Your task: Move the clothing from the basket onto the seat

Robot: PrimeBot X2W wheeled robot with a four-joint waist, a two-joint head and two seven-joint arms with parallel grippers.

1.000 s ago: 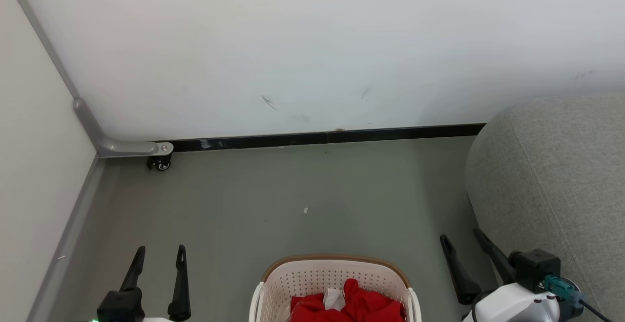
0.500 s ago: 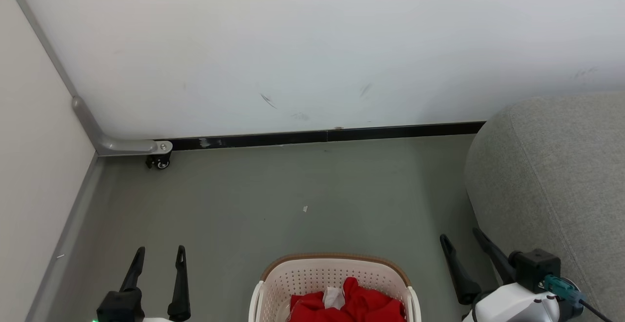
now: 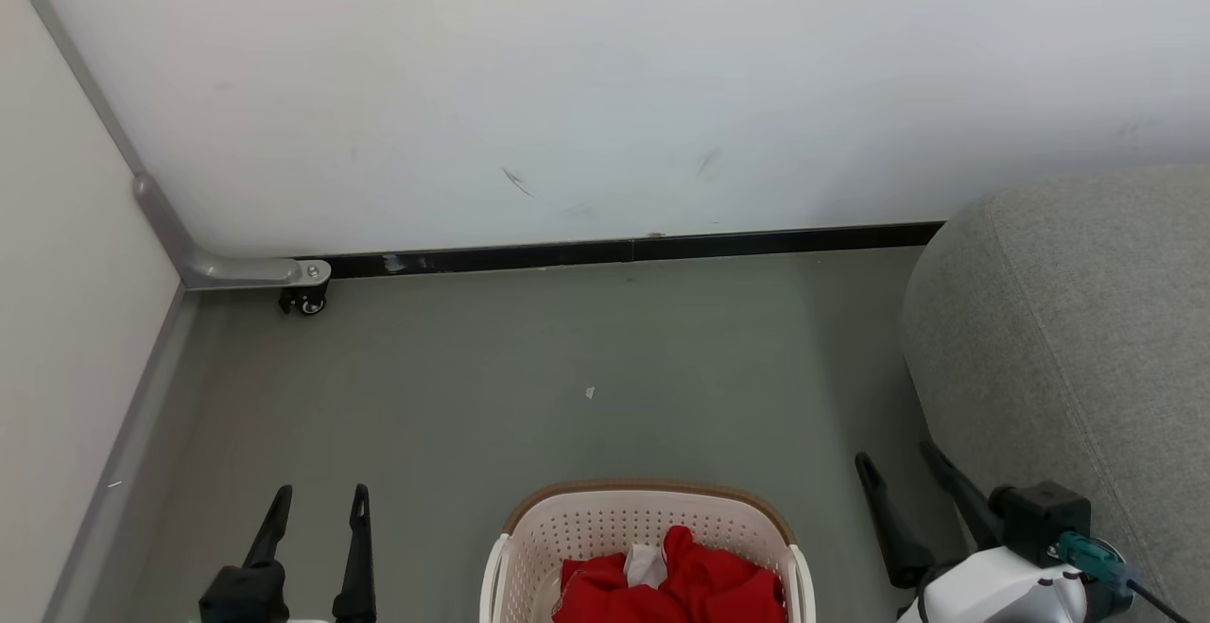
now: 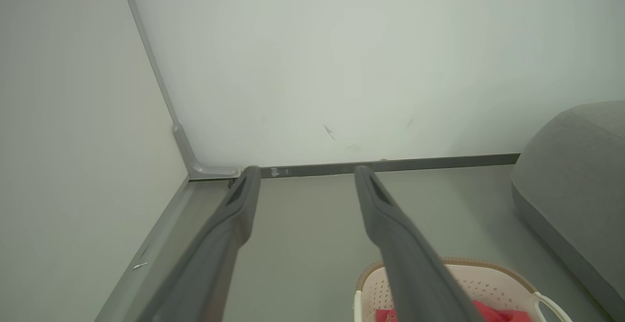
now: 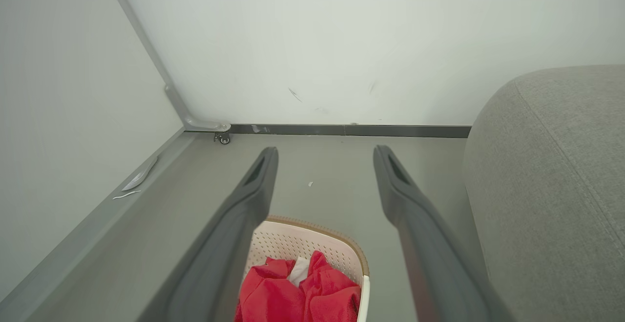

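Observation:
Red clothing [image 3: 690, 585] with a white patch lies bunched inside the cream basket [image 3: 529, 547], which stands on the floor at the bottom middle of the head view. The right wrist view looks down on the clothing [image 5: 302, 297] in the basket [image 5: 293, 241]; the left wrist view catches the basket [image 4: 488, 283] at its lower right. The light-grey seat [image 3: 1087, 339] rises at the right. My left gripper [image 3: 319, 500] hangs open left of the basket, holding nothing. My right gripper [image 3: 895, 459] hangs open between basket and seat, holding nothing.
A white wall [image 3: 605, 84] with a black baseboard [image 3: 643, 247] closes the far side. A pale panel [image 3: 57, 320] with a grey metal frame and a small caster [image 3: 304, 302] runs along the left. Grey floor [image 3: 567, 358] carries a tiny white scrap [image 3: 590, 393].
The whole head picture has shifted slightly up, so the camera has tilted down a little. Both grippers stay open and the clothing lies as before.

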